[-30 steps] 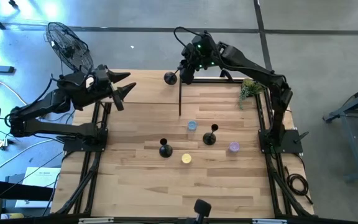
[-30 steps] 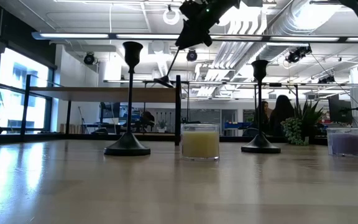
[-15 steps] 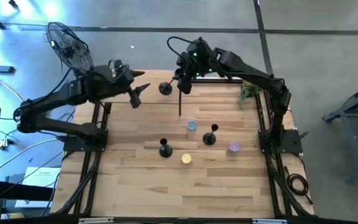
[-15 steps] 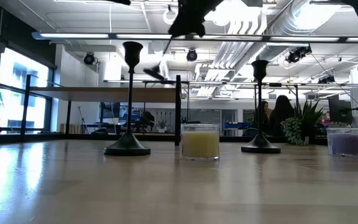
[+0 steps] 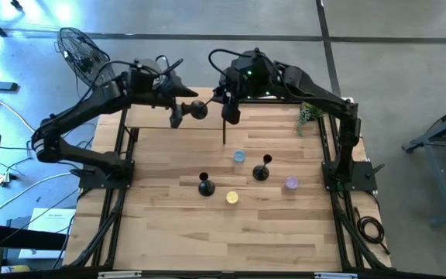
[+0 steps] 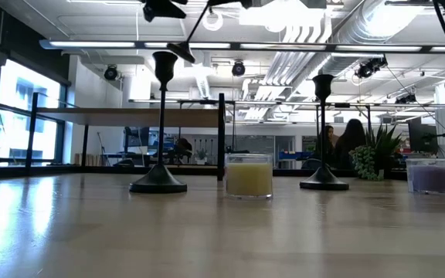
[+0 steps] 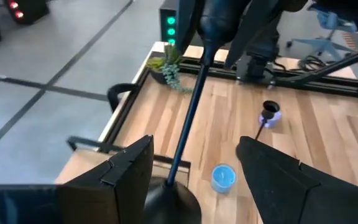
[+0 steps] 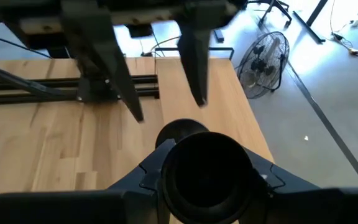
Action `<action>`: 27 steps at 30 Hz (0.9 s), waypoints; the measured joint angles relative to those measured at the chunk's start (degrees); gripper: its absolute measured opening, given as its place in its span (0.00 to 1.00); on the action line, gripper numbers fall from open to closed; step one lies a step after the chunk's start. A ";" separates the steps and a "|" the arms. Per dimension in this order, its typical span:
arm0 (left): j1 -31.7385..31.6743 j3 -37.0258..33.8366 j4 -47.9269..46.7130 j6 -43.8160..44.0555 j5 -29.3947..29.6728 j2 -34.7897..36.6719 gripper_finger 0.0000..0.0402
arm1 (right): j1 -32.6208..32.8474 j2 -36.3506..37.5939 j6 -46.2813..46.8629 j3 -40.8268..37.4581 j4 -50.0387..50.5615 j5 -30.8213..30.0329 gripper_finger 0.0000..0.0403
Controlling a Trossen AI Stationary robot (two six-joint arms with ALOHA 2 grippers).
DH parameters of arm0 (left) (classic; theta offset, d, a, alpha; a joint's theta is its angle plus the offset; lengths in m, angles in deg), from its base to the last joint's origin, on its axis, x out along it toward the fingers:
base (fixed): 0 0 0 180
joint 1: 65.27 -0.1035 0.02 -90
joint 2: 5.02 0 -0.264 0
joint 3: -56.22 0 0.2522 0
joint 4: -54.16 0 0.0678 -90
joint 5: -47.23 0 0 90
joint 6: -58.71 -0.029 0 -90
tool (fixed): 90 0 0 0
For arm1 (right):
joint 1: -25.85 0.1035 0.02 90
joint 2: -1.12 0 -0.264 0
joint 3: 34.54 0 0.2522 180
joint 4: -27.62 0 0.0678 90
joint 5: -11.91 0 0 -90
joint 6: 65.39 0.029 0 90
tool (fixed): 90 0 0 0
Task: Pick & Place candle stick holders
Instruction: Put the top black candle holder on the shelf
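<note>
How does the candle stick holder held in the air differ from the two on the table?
The airborne holder hangs tilted above the table's far edge, cup end in the right gripper, base between the left gripper's open jaws. The left standing holder and right standing holder are upright, ungripped, beside candles. All three are black.

Two black candle stick holders (image 5: 206, 186) (image 5: 262, 170) stand upright mid-table, while a third holder (image 5: 199, 109) hangs tilted in the air above the table's far edge.
</note>
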 joint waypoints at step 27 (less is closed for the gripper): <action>0.02 0.02 7.75 -8.70 -1.47 -6.09 0.13 | 0.23 0.00 0.26 -0.28 0.07 -0.09 0.28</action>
